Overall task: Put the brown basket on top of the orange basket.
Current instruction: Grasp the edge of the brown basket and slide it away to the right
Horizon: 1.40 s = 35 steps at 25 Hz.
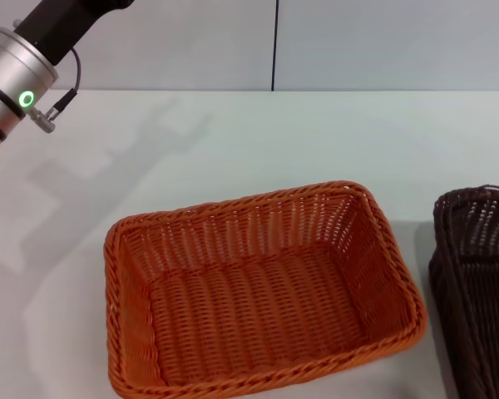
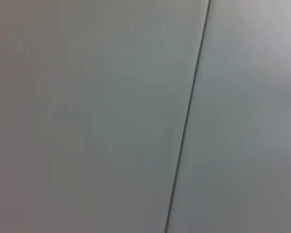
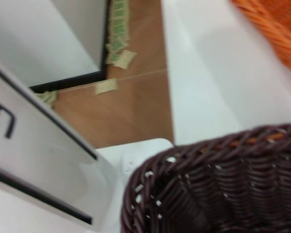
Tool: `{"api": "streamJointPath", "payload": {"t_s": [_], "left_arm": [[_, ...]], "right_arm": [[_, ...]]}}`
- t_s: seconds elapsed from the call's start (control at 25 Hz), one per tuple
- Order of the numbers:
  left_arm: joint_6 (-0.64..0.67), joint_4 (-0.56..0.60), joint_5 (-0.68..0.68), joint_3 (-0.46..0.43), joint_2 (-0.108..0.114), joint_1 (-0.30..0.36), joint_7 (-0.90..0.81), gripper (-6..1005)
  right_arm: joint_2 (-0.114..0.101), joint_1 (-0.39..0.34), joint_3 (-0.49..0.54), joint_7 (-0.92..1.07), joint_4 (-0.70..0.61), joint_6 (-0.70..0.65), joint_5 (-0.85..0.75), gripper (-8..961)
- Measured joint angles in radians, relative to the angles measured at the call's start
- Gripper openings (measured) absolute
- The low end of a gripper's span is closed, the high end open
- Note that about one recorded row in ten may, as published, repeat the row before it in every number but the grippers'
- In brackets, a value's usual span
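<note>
The brown basket sits at the right edge of the head view, cut off by the frame, just beside the orange basket, which takes up the lower middle of the white table. Both are upright. The left arm hangs in the upper left corner. Neither gripper is visible, so their state can't be told. The right wrist view looks down on the brown basket's rim.

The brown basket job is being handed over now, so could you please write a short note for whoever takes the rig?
Left arm: raised at the far left; its hand is not in view.
Right hand: not in view; its wrist camera looks closely at the brown basket.
Orange basket: empty, mid-table.
Brown basket: on the table to the right of the orange one, apart from it.
Done: no stacking yet.
Left: lift the brown basket onto the orange one.
</note>
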Motion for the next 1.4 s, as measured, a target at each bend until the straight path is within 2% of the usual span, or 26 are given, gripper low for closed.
{"api": "streamJointPath", "payload": {"t_s": [0.16, 0.28, 0.36, 0.4, 0.44, 0.52, 0.64, 0.72, 0.92, 1.2, 1.28, 1.32, 1.4], "left_arm": [[-0.013, 0.0, -0.001, 0.0, 0.001, -0.008, 0.001, 827], [-0.037, -0.001, -0.002, 0.001, 0.001, -0.029, 0.017, 827], [-0.042, -0.004, -0.002, 0.002, 0.002, -0.037, 0.024, 827], [-0.042, -0.004, -0.002, 0.002, 0.002, -0.037, 0.024, 827], [-0.048, -0.009, -0.002, 0.002, 0.001, -0.044, 0.033, 827], [-0.065, -0.023, -0.002, 0.002, 0.001, -0.059, 0.046, 827], [-0.07, -0.025, -0.001, 0.002, 0.002, -0.061, 0.051, 827], [-0.07, -0.025, -0.001, 0.002, 0.002, -0.061, 0.051, 827], [-0.071, -0.055, -0.002, 0.003, 0.001, -0.051, 0.066, 827], [-0.069, -0.067, 0.0, 0.004, 0.002, -0.042, 0.067, 827], [-0.069, -0.069, 0.0, 0.003, 0.001, -0.034, 0.066, 827], [-0.069, -0.071, -0.001, 0.003, 0.001, -0.033, 0.066, 827], [-0.069, -0.075, -0.001, 0.003, 0.001, -0.032, 0.066, 827]], "right_arm": [[0.0, 0.006, 0.017, -0.027, -0.001, -0.02, 0.002, 587], [-0.009, 0.021, 0.071, -0.033, -0.002, -0.004, 0.005, 587], [-0.02, 0.045, 0.136, -0.033, -0.007, 0.014, 0.014, 588], [-0.034, 0.074, 0.212, -0.03, -0.018, 0.024, 0.027, 588], [-0.034, 0.074, 0.212, -0.03, -0.018, 0.024, 0.027, 588], [-0.056, 0.119, 0.321, -0.024, -0.044, 0.035, 0.043, 588], [-0.067, 0.142, 0.362, -0.019, -0.052, 0.059, 0.045, 588], [-0.075, 0.162, 0.38, 0.009, -0.056, 0.164, 0.051, 588], [-0.074, 0.169, 0.363, 0.012, -0.034, 0.316, 0.094, 588], [-0.076, 0.182, 0.317, -0.002, 0.027, 0.412, 0.097, 588], [-0.079, 0.182, 0.298, -0.002, 0.05, 0.448, 0.095, 588], [-0.091, 0.184, 0.283, -0.003, 0.089, 0.477, 0.093, 587], [-0.097, 0.186, 0.275, -0.003, 0.109, 0.486, 0.092, 587]]}}
